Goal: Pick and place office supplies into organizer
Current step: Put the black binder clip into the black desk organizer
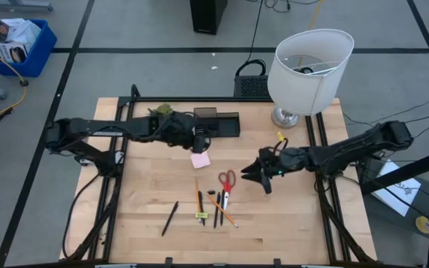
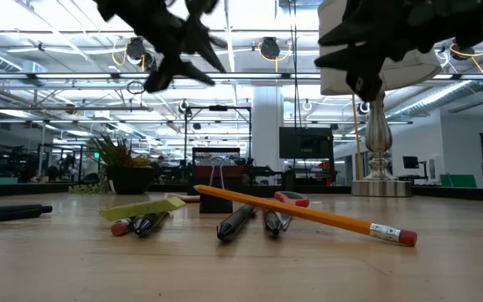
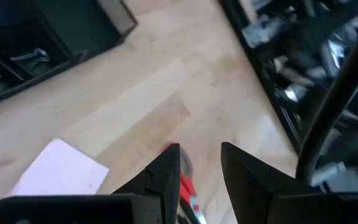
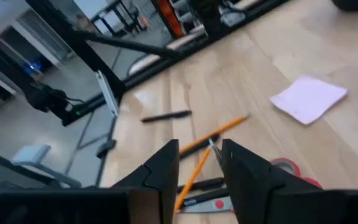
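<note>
The dark organizer (image 1: 226,123) stands at the table's far middle; in the left wrist view one organizer compartment (image 3: 23,43) has a small metal piece lying in it. My left gripper (image 1: 199,141) hovers open just in front of it, above the pink sticky-note pad (image 1: 200,159), and holds nothing (image 3: 199,149). Red-handled scissors (image 1: 226,182), orange pencils (image 1: 222,208), black pens (image 1: 170,218) and a yellow-green piece (image 1: 201,216) lie flat on the near middle of the table. My right gripper (image 1: 253,176) hangs open to the right of the scissors, with nothing between its fingers (image 4: 199,144).
A big white-shaded lamp (image 1: 307,71) stands at the far right of the table, a small potted plant (image 1: 162,110) at the far left beside the organizer. Bare wood lies at the near left. Black frame rails (image 1: 320,141) run along both sides.
</note>
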Robot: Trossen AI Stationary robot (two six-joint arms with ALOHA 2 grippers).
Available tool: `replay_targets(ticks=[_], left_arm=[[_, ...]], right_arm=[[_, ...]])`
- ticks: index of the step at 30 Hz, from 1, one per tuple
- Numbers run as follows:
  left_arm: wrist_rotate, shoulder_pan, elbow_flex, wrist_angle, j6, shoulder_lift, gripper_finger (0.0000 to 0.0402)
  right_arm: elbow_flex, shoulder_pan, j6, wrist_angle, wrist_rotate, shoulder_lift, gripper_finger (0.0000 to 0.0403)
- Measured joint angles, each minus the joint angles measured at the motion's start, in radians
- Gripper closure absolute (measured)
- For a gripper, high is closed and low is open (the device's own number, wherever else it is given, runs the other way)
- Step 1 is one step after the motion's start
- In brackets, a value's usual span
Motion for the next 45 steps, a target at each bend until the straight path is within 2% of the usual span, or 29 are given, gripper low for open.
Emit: replay_targets(ticks=[8,19,25,36,45], left_arm=[[-0.117,-0.078,-0.001,-0.152,0.056,-0.115,0.0282],[-0.129,-0.082,0.001,-0.284,0.058,-0.179,0.0282],[-0.127,-0.080,-0.002,-0.364,0.080,-0.199,0.0282],[-0.117,-0.080,0.000,-0.364,0.125,-0.199,0.0282],[-0.085,-0.080,0.000,-0.361,0.122,-0.199,0.0282]], right_arm=[[0.015,0.012,-0.099,0.127,-0.001,0.172,0.0241],[0.265,-0.003,-0.322,-0.024,-0.051,0.445,0.0223],[0.312,-0.009,-0.343,-0.021,-0.053,0.524,0.0230],[0.455,-0.009,-0.395,-0.038,-0.082,0.669,0.0230],[0.459,-0.009,-0.406,-0.041,-0.081,0.690,0.0231]])
